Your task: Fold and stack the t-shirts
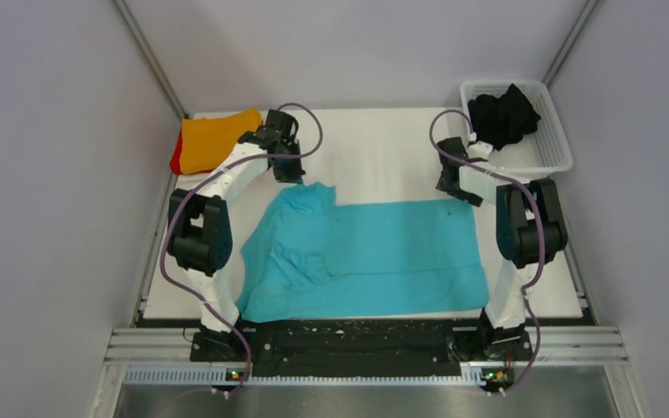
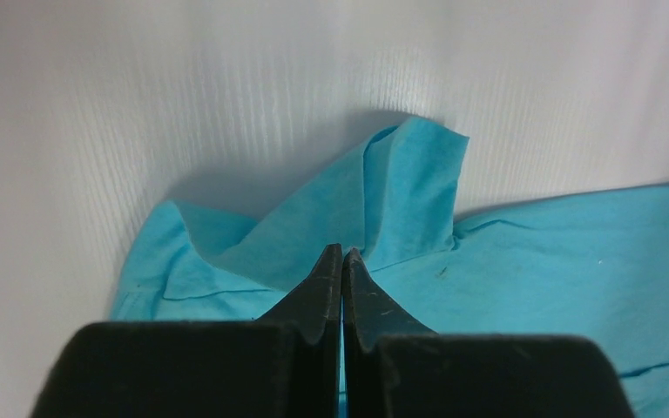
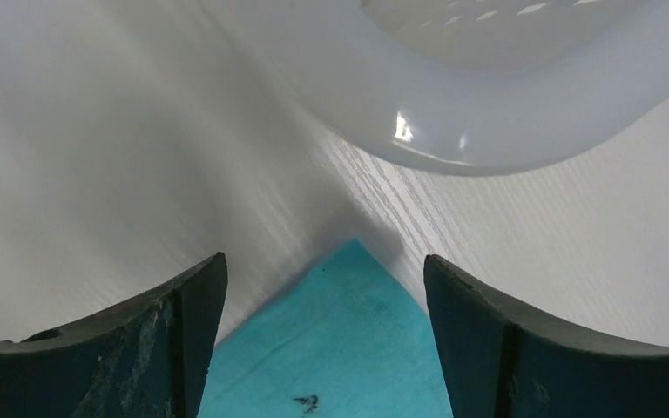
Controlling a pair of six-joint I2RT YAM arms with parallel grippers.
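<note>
The turquoise t-shirt (image 1: 375,252) lies spread across the near half of the white table, its left part rumpled. My left gripper (image 1: 296,177) is at its far left corner, which stands up in a fold. In the left wrist view the gripper (image 2: 341,251) is shut, and the shirt's folds (image 2: 531,261) run into its tips. My right gripper (image 1: 449,187) is open and empty over the shirt's far right corner (image 3: 348,331), with its fingers on either side of the corner (image 3: 322,259). The orange shirt (image 1: 213,139) lies folded on the red one (image 1: 176,157) at the far left. The black shirt (image 1: 501,117) is in the basket.
The white mesh basket (image 1: 557,139) stands at the far right corner, and its rim (image 3: 505,113) shows close above my right gripper. Grey walls close in the table on both sides. A black rail (image 1: 357,335) runs along the near edge.
</note>
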